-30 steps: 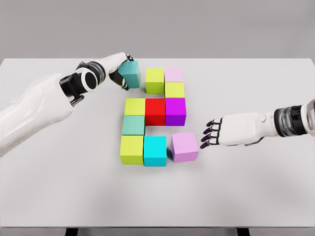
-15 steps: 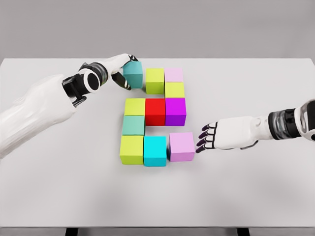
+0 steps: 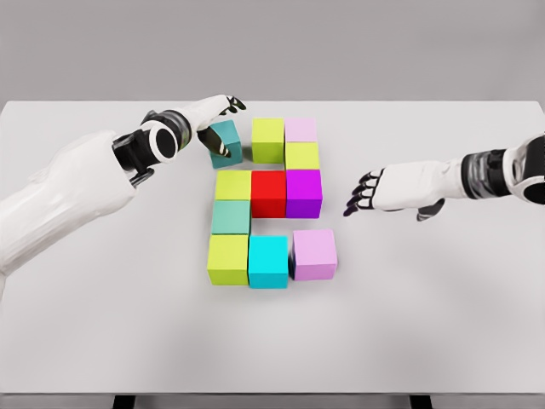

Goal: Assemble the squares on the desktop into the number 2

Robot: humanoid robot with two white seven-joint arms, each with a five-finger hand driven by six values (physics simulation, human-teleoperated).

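Eleven cubes sit on the white table [image 3: 443, 324]. Farthest left, the left hand [image 3: 209, 128] is open at the teal cube [image 3: 223, 141], fingers clear of its top. Just right of it stand a lime cube [image 3: 267, 140] and the remaining blocks. Well right, the right hand [image 3: 375, 192] hovers, fingers spread, empty, above-right of the lilac cube [image 3: 314, 254].

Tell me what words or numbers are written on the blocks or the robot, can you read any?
There are none to read. The colored blocks, like the red block and the cyan block, have plain faces with no letters or digits. The white table is bare of print, and the left hand and right hand carry no label or brand.
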